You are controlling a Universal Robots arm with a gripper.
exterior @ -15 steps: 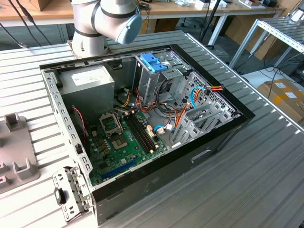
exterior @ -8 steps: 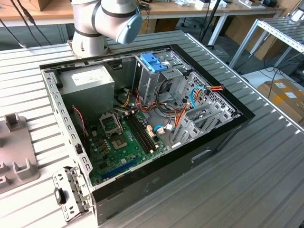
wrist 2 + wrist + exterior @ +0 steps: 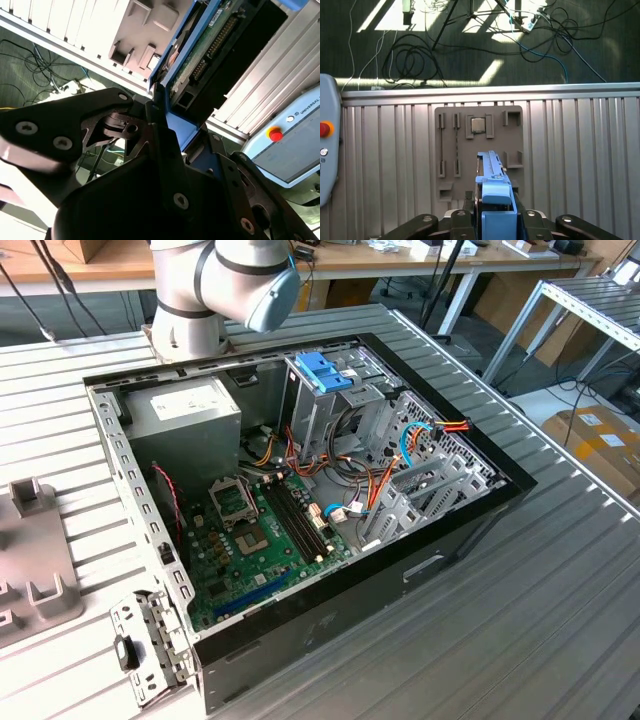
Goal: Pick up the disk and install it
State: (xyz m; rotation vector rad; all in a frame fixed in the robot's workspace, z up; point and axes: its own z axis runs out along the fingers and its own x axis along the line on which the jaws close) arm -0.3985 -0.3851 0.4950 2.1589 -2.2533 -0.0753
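Both wrist views: tool [image 3: 496,215] clamped on disk [image 3: 490,170]; second wrist view crops its far end.

Ribbed metal table [image 3: 560,590], dark floor [image 3: 470,55] with tangled cables [image 3: 410,60], sunlight patches [image 3: 490,72], cardboard box [image 3: 600,440].

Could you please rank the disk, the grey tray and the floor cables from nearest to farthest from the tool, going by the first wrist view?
1. Disk: clamped in the tool itself.
2. Grey tray: lying on the table, beyond the disk.
3. Cables: down on the floor, past the table's edge.
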